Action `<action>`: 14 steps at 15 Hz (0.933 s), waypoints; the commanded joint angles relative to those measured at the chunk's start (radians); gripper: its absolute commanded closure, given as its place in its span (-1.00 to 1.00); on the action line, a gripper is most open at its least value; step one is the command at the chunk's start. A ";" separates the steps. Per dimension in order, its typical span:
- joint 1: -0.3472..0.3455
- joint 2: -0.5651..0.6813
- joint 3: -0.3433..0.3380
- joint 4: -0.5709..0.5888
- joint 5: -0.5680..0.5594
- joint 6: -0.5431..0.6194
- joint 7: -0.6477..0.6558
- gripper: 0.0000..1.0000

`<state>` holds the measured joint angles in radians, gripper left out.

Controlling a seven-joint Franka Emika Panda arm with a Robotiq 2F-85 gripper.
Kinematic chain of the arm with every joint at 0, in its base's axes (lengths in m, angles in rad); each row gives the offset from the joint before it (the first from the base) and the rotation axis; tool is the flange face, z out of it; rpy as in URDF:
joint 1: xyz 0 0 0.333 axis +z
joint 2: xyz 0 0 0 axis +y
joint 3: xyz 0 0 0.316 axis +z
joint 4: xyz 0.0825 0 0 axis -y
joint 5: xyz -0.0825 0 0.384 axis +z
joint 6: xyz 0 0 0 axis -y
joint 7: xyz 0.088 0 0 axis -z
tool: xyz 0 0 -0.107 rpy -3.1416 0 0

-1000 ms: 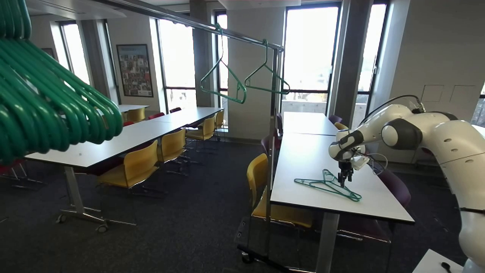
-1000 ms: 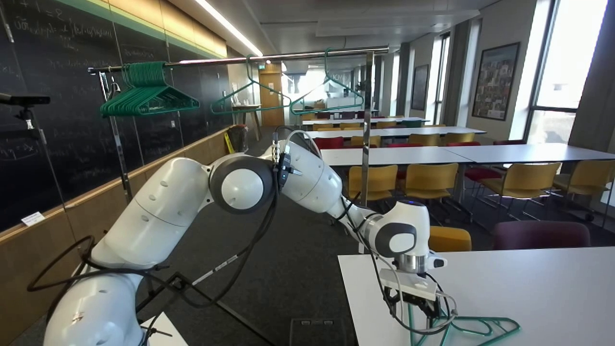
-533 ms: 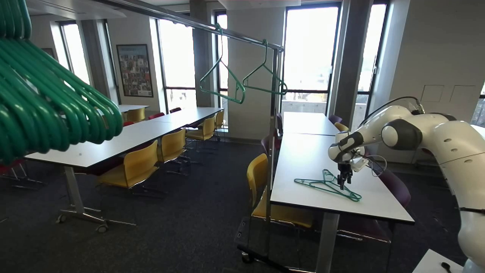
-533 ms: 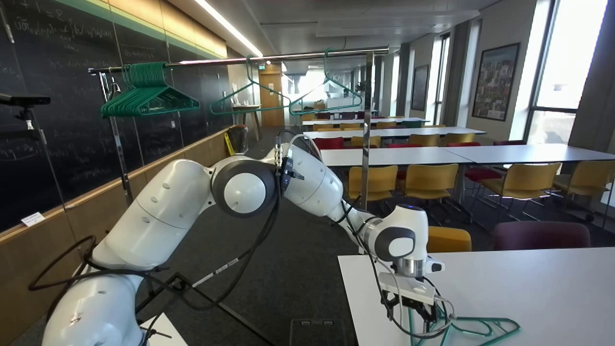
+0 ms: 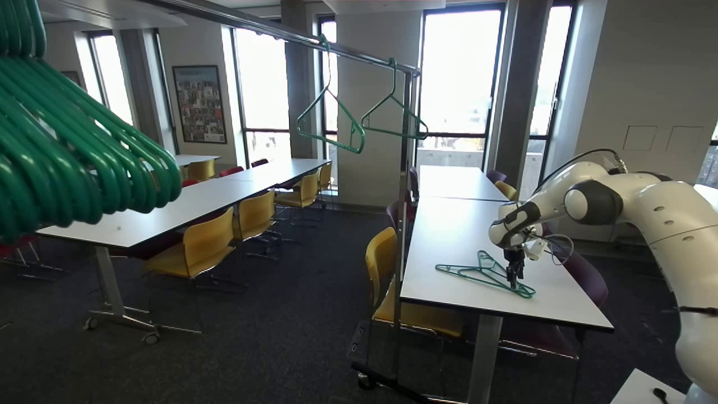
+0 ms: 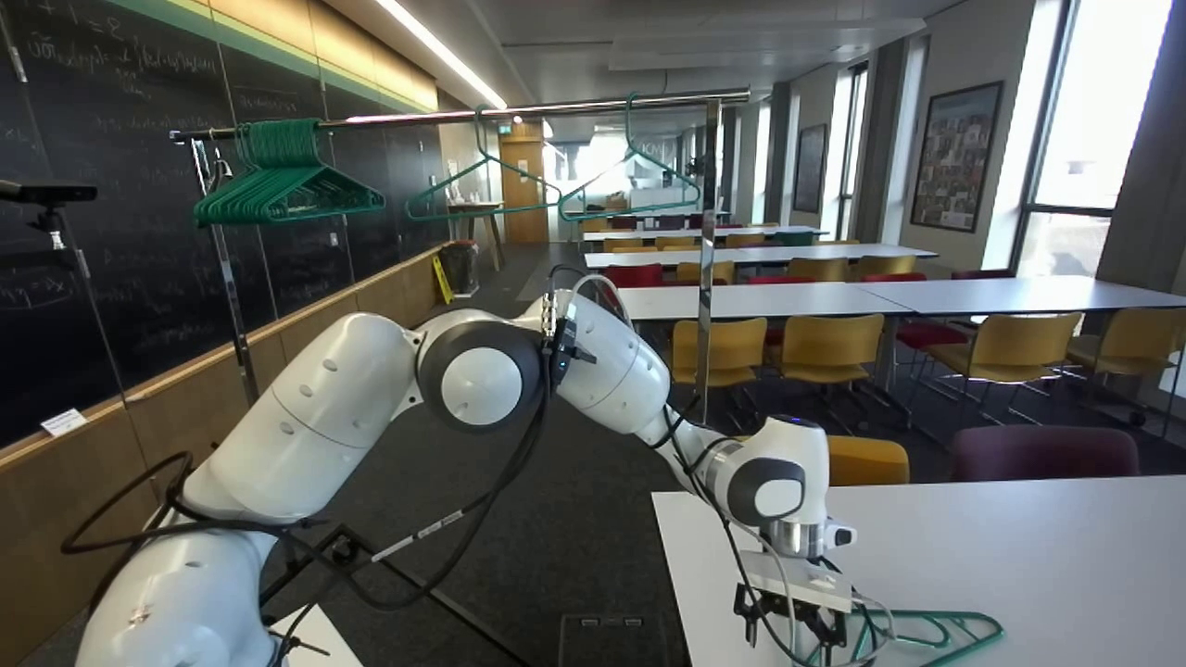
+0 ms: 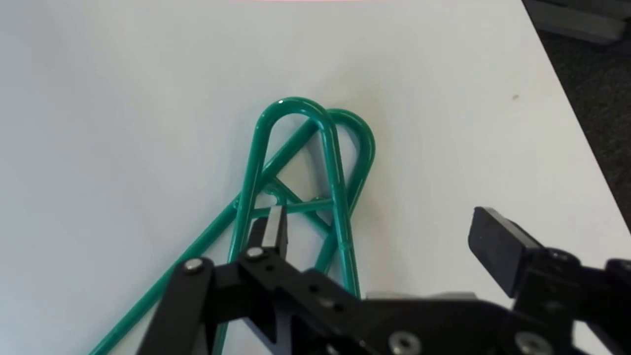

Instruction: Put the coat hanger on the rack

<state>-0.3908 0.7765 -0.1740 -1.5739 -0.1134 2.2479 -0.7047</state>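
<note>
Two dark-green coat hangers lie overlapping on the white table [image 5: 443, 235]; they show in both exterior views [image 5: 457, 271] [image 6: 954, 615]. In the wrist view the rounded end of the upper hanger [image 7: 338, 187] crosses the lower one [image 7: 367, 148]. My gripper [image 7: 379, 217] is open, low over this end; it shows in both exterior views [image 5: 512, 283] [image 6: 789, 639]. Its left finger is over the upper hanger's loop, its right finger over bare table, with tubes of both hangers between. I cannot tell if a finger touches. The rack, with metal post [image 5: 404, 168] and top bar [image 6: 417, 118], stands beside the table.
Two single green hangers [image 6: 486, 212] hang apart on the bar near the post. A dense bunch of hangers [image 6: 287, 190] hangs at its far end. A yellow chair [image 5: 381, 258] and a purple chair [image 5: 586, 278] flank the table. Loose cables hang along the arm.
My gripper has moved down and toward the rounded ends of the hangers near the table's edge. The hangers on the table have not moved. One hanging hanger sways slightly.
</note>
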 commanded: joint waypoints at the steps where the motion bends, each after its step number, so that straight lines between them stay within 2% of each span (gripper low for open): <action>1: -0.040 -0.015 0.031 -0.019 -0.030 0.030 -0.105 -1.00; 5: -0.046 -0.009 0.038 -0.026 -0.013 0.034 -0.159 -1.00; 14: -0.048 0.042 0.035 -0.024 -0.010 0.033 -0.142 -1.00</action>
<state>-0.4185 0.8227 -0.1475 -1.5859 -0.1172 2.2496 -0.8382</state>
